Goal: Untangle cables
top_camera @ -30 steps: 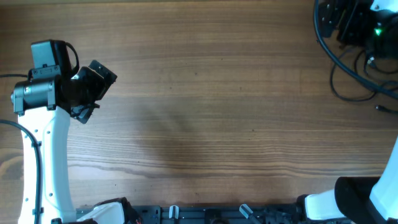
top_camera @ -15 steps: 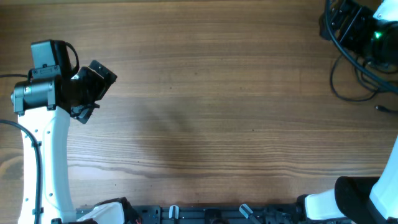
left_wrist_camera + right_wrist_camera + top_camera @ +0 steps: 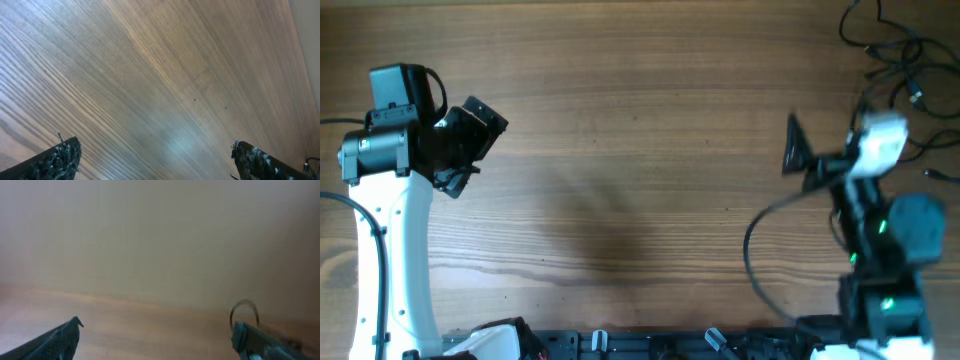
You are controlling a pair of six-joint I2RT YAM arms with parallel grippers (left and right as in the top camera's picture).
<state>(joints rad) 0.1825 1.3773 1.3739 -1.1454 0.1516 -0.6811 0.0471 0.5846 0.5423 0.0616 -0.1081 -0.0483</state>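
While both pairs of jaws stand released and empty, the cables (image 3: pixel 895 47) lie in the far right corner of the bench (image 3: pixel 640 120), closest to the right arm (image 3: pixel 885 225).
From the right jaws, blurred above the wood, the loose loops lie farther out and to the right, straggling from the far edge along the right edge rather than bunched; that arm's wrist view shows only a blurred dark loop (image 3: pixel 244 314), perhaps one cord, beside one finger. Left jaws hang well apart across the bench over bare wood, so the reach looks like the right arm's.
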